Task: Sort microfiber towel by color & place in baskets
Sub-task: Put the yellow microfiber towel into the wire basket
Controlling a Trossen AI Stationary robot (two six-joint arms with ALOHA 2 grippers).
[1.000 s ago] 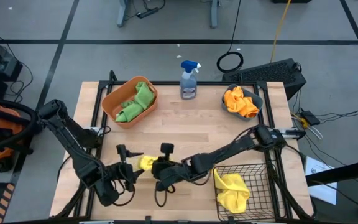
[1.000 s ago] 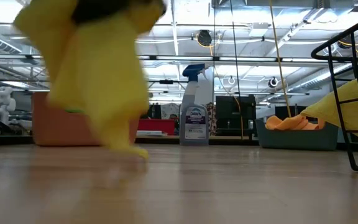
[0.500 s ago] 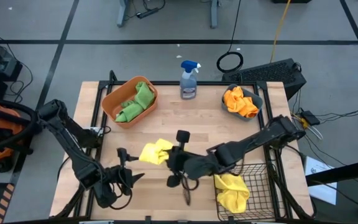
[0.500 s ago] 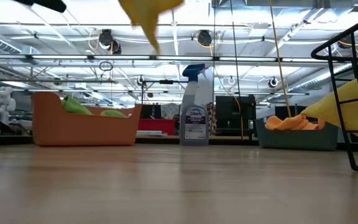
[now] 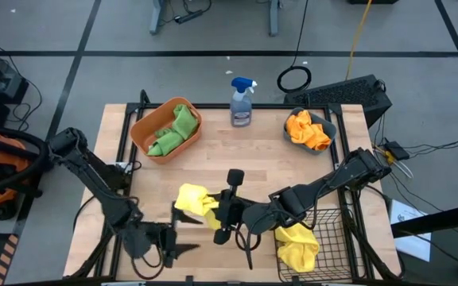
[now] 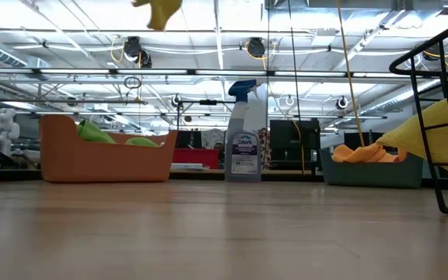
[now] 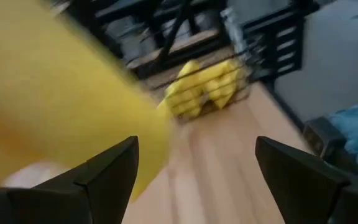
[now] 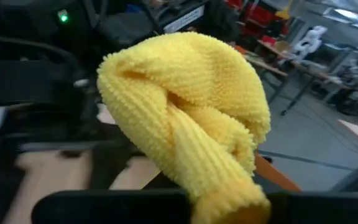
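My right gripper [image 5: 213,211] is shut on a bunched yellow towel [image 5: 192,199], high above the middle of the table. Only the towel's lower tip [image 6: 159,11] shows in the low view. My left gripper [image 5: 175,241] is open and empty near the table's near edge, just to the near side of the towel. In the left wrist view the towel is a yellow blur [image 7: 55,93] beside the open fingers. A second yellow towel [image 5: 296,243] lies in the black wire basket [image 5: 328,226]. Green towels [image 5: 175,129] lie in the orange tub [image 5: 145,127]. Orange towels [image 5: 307,129] lie in the teal bin [image 5: 328,127]. My right gripper pinches a gathered end of the yellow towel [image 8: 229,202] between its two fingers, several layers bunched together. The fingers come roughly level from the table's right side. The towel stands out beyond the fingertips as a rolled lump [image 8: 185,99], lifted clear of the table.
A blue-topped spray bottle [image 5: 242,102] stands at the far edge between the tub and the bin. The wire basket stands at the near right corner, and its rim [image 6: 434,47] rises at the right of the low view. The bare wooden table top [image 5: 237,151] lies between the containers.
My right gripper has risen with the yellow towel and carried it a little toward the table's right. The towel, whose lower end was on the table a second ago, now hangs clear, high above it. My left gripper has drawn back toward the near edge.
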